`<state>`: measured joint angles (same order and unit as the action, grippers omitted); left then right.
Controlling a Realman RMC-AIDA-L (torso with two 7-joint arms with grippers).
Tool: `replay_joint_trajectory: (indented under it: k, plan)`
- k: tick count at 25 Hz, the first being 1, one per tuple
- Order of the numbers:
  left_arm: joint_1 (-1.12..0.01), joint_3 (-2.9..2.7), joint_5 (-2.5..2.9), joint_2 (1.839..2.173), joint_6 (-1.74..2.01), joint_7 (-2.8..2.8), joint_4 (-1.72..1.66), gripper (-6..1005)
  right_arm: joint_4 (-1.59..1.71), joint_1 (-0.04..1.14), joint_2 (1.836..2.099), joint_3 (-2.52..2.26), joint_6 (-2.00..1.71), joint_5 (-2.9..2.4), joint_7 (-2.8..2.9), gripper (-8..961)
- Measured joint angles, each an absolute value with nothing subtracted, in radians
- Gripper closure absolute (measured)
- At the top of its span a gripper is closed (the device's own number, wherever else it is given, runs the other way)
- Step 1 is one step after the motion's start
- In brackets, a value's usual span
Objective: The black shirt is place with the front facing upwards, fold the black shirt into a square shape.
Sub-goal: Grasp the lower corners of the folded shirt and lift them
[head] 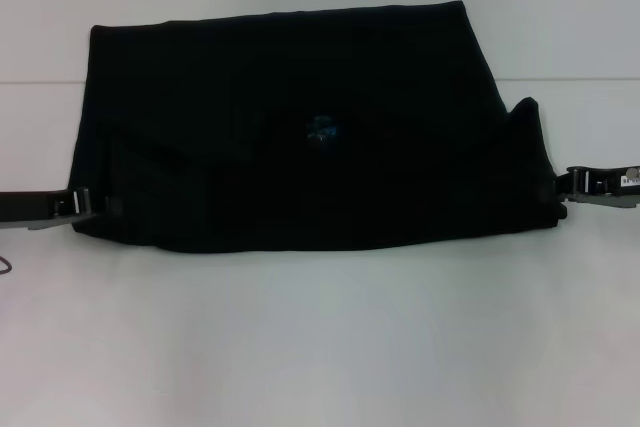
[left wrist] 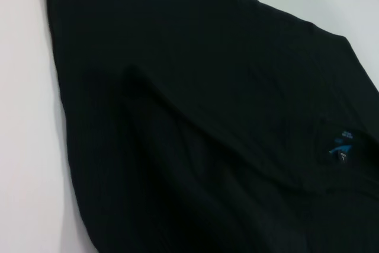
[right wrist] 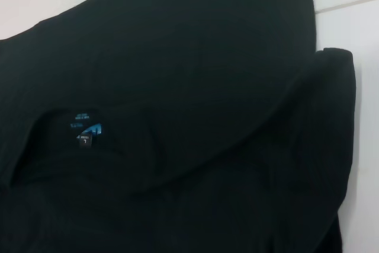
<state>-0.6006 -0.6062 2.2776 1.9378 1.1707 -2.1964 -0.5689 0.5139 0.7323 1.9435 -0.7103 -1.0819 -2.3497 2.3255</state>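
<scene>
Shirt folded once, both tools at its near corners

The shirt [head: 300, 137] lies across the middle of the white bench [head: 320, 347] as a wide dark band, with the blue neck label [head: 322, 131] showing near its centre, so the collar end seems folded over the body. The left tool [head: 88, 202] is at the near left corner and the right tool [head: 570, 185] at the near right corner, each touching the cloth edge; I cannot tell if they pinch it or are open. Probably they stand at the two ends so that the next fold stays even and the band becomes a square.
</scene>
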Motion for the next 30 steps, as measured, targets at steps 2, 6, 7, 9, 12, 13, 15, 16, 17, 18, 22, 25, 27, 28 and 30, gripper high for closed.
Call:
replay_joint_trajectory:
  k: [2, 6, 7, 9, 12, 13, 15, 16, 17, 18, 22, 25, 27, 28, 30]
  plan:
    - [-0.602, -0.607, 2.279, 1.938, 1.173, -2.196, -0.568, 979, 0.514, 0.732, 1.942, -0.71, -1.086, -2.35, 2.325, 810]
    - [-0.602, -0.607, 2.277, 1.937, 1.178, -2.197, -0.568, 979, 0.518, 0.73, 1.938, -0.71, -1.101, -2.35, 2.325, 863]
    - [-0.603, -0.607, 2.277, 1.936, 1.182, -2.197, -0.568, 978, 0.519, 0.73, 1.935, -0.71, -1.109, -2.35, 2.324, 876]
    - [-0.602, -0.607, 2.276, 1.934, 1.196, -2.197, -0.568, 978, 0.525, 0.727, 1.93, -0.709, -1.137, -2.35, 2.32, 902]
    - [-0.599, -0.583, 2.273, 1.926, 1.263, -2.182, -0.568, 978, 0.546, 0.713, 1.916, -0.701, -1.208, -2.35, 2.307, 929]
    - [-0.598, -0.569, 2.274, 1.922, 1.293, -2.173, -0.568, 978, 0.554, 0.708, 1.911, -0.701, -1.237, -2.35, 2.303, 929]
    - [-0.594, -0.542, 2.278, 1.908, 1.373, -2.155, -0.566, 978, 0.571, 0.694, 1.899, -0.703, -1.303, -2.35, 2.296, 928]
    - [-0.591, -0.534, 2.28, 1.903, 1.408, -2.15, -0.565, 978, 0.579, 0.686, 1.893, -0.703, -1.339, -2.35, 2.291, 928]
    - [-0.585, -0.531, 2.281, 1.894, 1.448, -2.149, -0.565, 978, 0.586, 0.678, 1.887, -0.703, -1.381, -2.35, 2.284, 928]
    - [-0.58, -0.53, 2.281, 1.887, 1.479, -2.149, -0.565, 978, 0.59, 0.671, 1.882, -0.702, -1.418, -2.35, 2.274, 928]
    - [-0.56, -0.527, 2.316, 1.865, 1.613, -2.148, -0.572, 978, 0.601, 0.642, 1.863, -0.703, -1.578, -2.35, 2.223, 927]
    - [-0.554, -0.526, 2.373, 1.853, 1.723, -2.133, -0.575, 978, 0.61, 0.623, 1.858, -0.708, -1.69, -2.365, 2.175, 927]
    - [-0.552, -0.526, 2.421, 1.851, 1.794, -2.114, -0.576, 978, 0.611, 0.615, 1.861, -0.708, -1.754, -2.395, 2.133, 926]
    - [-0.553, -0.527, 2.447, 1.85, 1.825, -2.106, -0.576, 978, 0.611, 0.613, 1.864, -0.708, -1.778, -2.41, 2.116, 926]
    - [-0.553, -0.529, 2.508, 1.85, 1.888, -2.091, -0.577, 978, 0.611, 0.61, 1.874, -0.709, -1.84, -2.451, 2.061, 926]
